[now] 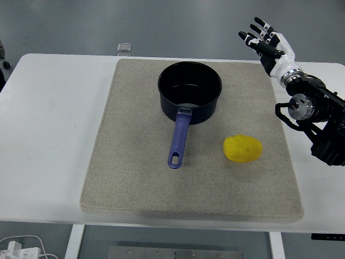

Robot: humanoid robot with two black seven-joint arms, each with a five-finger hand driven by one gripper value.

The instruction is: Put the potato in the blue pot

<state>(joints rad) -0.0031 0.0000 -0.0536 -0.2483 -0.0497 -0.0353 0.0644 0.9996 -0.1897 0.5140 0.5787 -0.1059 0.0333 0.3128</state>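
The potato waits on the mat, outside the pot.

The yellow potato [243,149] lies on the gray mat [129,178], near and right of the blue pot [189,90]. The right hand [271,47] is up at the far right, fingers spread wide, holding nothing.

The right robot hand [271,44] has a white shell over the palm, with black fingers [253,39] banded in white near the tips. Behind a silver wrist ring, the black forearm [319,116] shows a round metal joint disc and looping black cables.
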